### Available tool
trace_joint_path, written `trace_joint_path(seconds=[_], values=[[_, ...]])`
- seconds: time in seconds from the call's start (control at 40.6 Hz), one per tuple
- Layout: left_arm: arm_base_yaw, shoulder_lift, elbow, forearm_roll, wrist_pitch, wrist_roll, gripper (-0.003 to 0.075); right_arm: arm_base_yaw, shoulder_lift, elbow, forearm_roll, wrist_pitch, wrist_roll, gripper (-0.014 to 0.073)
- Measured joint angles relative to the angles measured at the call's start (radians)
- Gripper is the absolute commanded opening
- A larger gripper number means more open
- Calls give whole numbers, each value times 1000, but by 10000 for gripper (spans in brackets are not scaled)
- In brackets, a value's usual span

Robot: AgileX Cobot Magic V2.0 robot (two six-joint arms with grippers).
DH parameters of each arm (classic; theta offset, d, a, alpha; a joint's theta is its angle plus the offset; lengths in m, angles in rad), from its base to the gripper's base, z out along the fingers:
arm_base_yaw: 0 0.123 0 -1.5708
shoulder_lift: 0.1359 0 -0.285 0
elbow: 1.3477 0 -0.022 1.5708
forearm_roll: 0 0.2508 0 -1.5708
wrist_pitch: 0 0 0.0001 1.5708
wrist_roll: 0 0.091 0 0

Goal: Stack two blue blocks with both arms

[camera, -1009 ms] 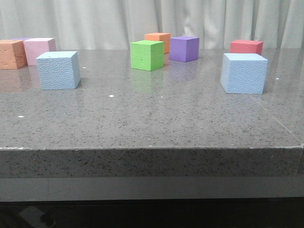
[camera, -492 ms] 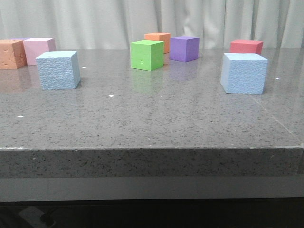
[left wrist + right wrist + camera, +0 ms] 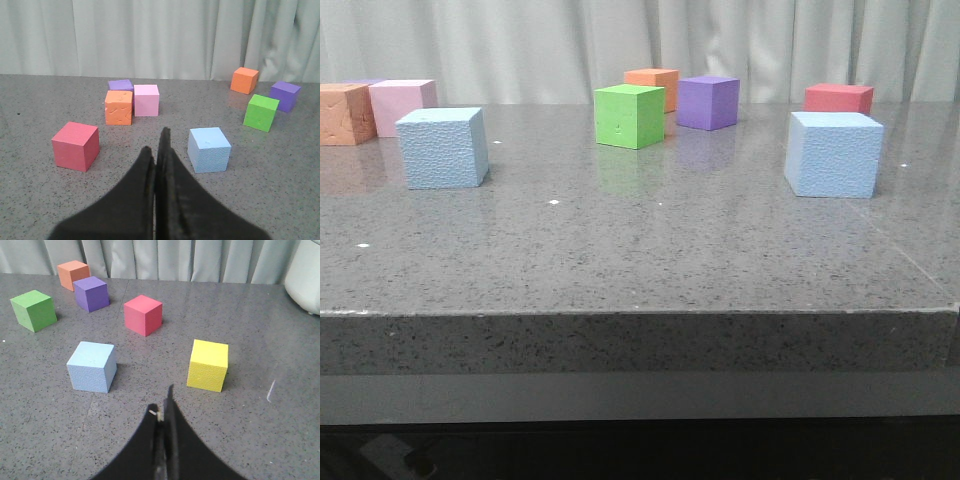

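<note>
Two blue blocks sit well apart on a grey speckled table before a pale curtain: the left block near the table's left side, the right block near its right side, both flat on the surface and touching nothing. Between them, farther back, stand a green cube, an orange cube and a purple cube; a red cube lies behind the right block, and a pink cube beside a second orange cube behind the left one. Neither arm shows in the front view. Seen from the left wrist, the left gripper has its dark jaws pressed together, holding nothing, above bare table with the left block just beyond its tip to one side and another red cube to the other. Seen from the right wrist, the right gripper is likewise closed and empty, the right block and a yellow cube lying apart ahead of it.
</note>
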Motion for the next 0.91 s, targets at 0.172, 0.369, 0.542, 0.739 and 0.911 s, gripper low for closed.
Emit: trace_joint_path(seconds=[0.172, 0.369, 0.542, 0.739, 0.911], values=[[0, 0, 0, 2, 0, 0, 189, 0, 1, 0, 2, 0, 0, 133], [0, 0, 0, 69, 0, 0, 504, 0, 1, 0, 2, 4, 0, 537], [0, 0, 0, 90, 0, 0, 489, 0, 1, 0, 2, 6, 0, 551], [0, 0, 0, 90, 0, 0, 489, 0, 1, 0, 4, 6, 0, 551], [0, 0, 0, 90, 0, 0, 489, 0, 5, 0, 66, 6, 0, 551]])
